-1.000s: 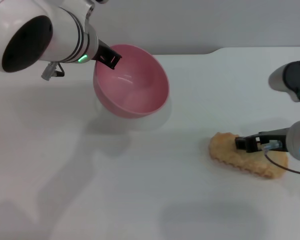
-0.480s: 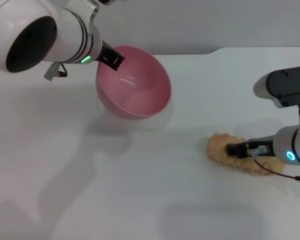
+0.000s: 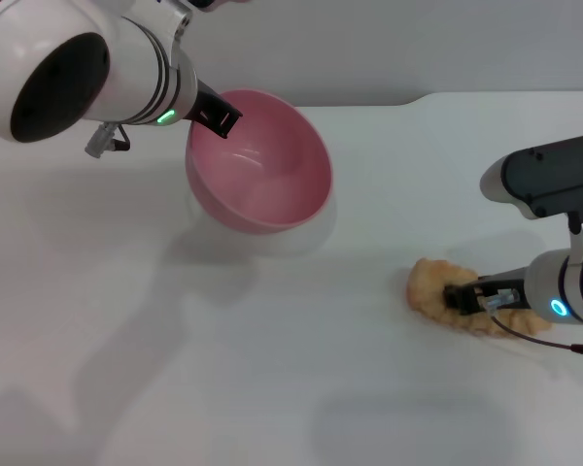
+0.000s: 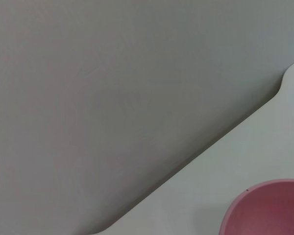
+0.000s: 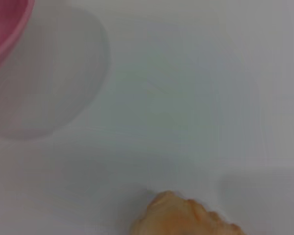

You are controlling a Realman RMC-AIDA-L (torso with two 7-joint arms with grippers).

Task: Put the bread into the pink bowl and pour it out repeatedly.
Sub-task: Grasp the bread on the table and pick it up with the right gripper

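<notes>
Our right claw sits on top of the bread, its dark fingers low against the crust near the loaf's middle. We cannot tell from the head view whether those fingers have clenched on the loaf or merely rest over it, and the right wrist view shows only the loaf's rounded end with no fingers in sight.

The relation that matters for the coming move, as we judge it, is this: the bread lies on the white bench, directly under the right claw, with its long axis running roughly along the line of the right forearm, one end pointing toward the pink bowl and the rest hidden beneath the wrist. The bowl is well apart from the loaf, up and across the bench toward our left side, so the right arm is plainly the nearer one to the bread.

Our left claw is at the bowl's near rim, its dark tip pinching the rim and holding the bowl tilted, mouth turned toward the loaf. The bowl is empty. The left wrist view catches only a pink arc of rim against the bench edge.

We take the step in hand to be securing the loaf before carrying it to the bowl.
</notes>
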